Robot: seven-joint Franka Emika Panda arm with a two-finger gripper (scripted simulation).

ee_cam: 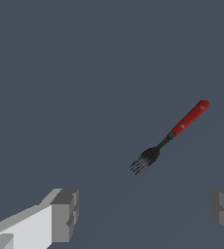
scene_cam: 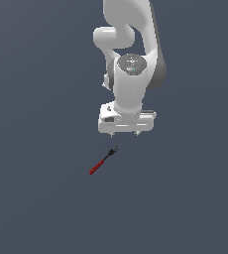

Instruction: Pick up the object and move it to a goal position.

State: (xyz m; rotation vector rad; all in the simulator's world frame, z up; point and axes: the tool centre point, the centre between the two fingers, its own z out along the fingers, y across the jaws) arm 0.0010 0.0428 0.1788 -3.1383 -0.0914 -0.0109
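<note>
Fork (scene_cam: 103,161) lying apart, arm upright — jaws spread wide, empty

text: none readable | labels: none | brands: none | numbers: none | signs: none

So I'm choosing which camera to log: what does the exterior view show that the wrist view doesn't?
Only the exterior view shows the white arm above the gripper. Only the wrist view shows the fork's separate prongs. Both show the fork lying free on the dark floor, ungripped.
</note>
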